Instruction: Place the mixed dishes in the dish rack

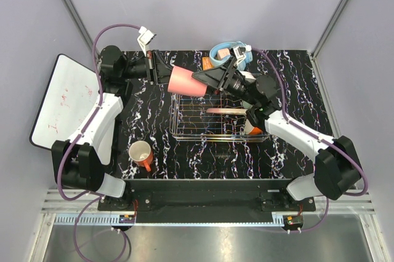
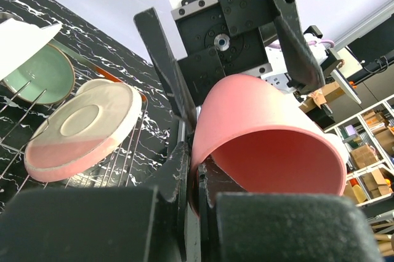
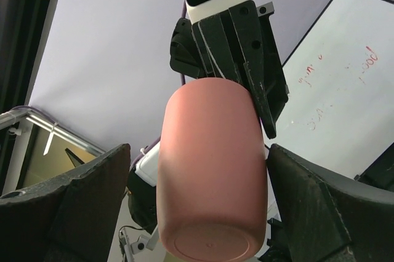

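- Top external view: the salmon-pink cup (image 1: 184, 81) hangs in the air above the far-left corner of the dish rack (image 1: 184, 128), near the far edge of the bench.
  - Its long axis runs left to right, with the left gripper (image 1: 165, 72) at one end and the right gripper (image 1: 206, 79) at the other.
- Left wrist view: the left gripper (image 2: 196, 176) is clamped on the rim wall of the cup (image 2: 265, 133), whose mouth faces this camera.
  - The right gripper (image 2: 246, 99) has one finger on each side of the far end.
  - The cup is plain, smooth and matte, and no handle shows.
- Right wrist view: the base of the cup (image 3: 212, 182) points at this camera.
  - The right gripper (image 3: 198, 151) is spread wide, with a gap visible on the left side.
  - Judgement: the right fingers need only close across the cup body to take it.
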Controlling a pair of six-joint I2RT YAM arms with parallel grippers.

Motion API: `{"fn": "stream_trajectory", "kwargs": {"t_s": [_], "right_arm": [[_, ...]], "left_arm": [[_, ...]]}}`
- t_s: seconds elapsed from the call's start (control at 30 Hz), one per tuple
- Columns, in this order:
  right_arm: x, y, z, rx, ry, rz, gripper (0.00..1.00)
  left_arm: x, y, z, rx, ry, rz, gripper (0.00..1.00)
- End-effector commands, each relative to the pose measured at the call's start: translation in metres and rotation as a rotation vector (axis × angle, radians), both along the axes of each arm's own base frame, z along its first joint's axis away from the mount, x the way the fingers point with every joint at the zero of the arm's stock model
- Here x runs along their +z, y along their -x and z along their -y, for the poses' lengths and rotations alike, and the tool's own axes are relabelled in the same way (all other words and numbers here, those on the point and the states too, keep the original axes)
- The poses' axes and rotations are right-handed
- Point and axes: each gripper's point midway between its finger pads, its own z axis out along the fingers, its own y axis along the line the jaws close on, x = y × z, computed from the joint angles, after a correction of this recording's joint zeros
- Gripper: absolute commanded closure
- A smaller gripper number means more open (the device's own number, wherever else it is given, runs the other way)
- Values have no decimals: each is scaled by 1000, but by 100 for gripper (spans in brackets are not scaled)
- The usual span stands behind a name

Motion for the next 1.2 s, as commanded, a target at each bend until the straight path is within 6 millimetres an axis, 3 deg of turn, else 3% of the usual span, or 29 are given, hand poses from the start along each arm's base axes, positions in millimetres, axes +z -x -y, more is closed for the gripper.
{"fn": "stream_trajectory", "kwargs": {"t_s": [0.0, 0.33, 0.47, 0.63, 0.83, 0.87, 0.97, 1.0, 1.03, 1.13, 1.17], "right_arm": [[6, 14, -11, 40, 10, 44, 0], [-1, 20, -26, 69, 53, 57, 0], [2, 20, -26, 64, 67, 79, 18], [9, 19, -25, 43, 85, 103, 11], [8, 17, -27, 53, 81, 94, 19], [8, 18, -28, 54, 82, 95, 22], [8, 19, -28, 52, 105, 97, 48], [10, 20, -26, 47, 114, 103, 68], [10, 21, -25, 40, 127, 105, 77], [4, 19, -20, -10, 219, 109, 100], [-4, 15, -18, -41, 292, 106, 100]], "left_arm": [[22, 0, -1, 40, 24, 91, 100], [20, -6, 0, 48, 25, 94, 100], [13, -2, -1, 41, 15, 90, 100], [6, 4, -2, 41, -3, 74, 100], [1, 7, -3, 43, -16, 75, 100], [1, 8, -3, 41, -17, 83, 100], [-2, 7, -4, 47, -26, 89, 100], [-7, 6, -4, 51, -36, 59, 100], [-5, 4, -6, 58, -42, 64, 97], [-10, -8, -13, 84, -87, 48, 80], [-15, -13, -17, 103, -110, 85, 69]]}}
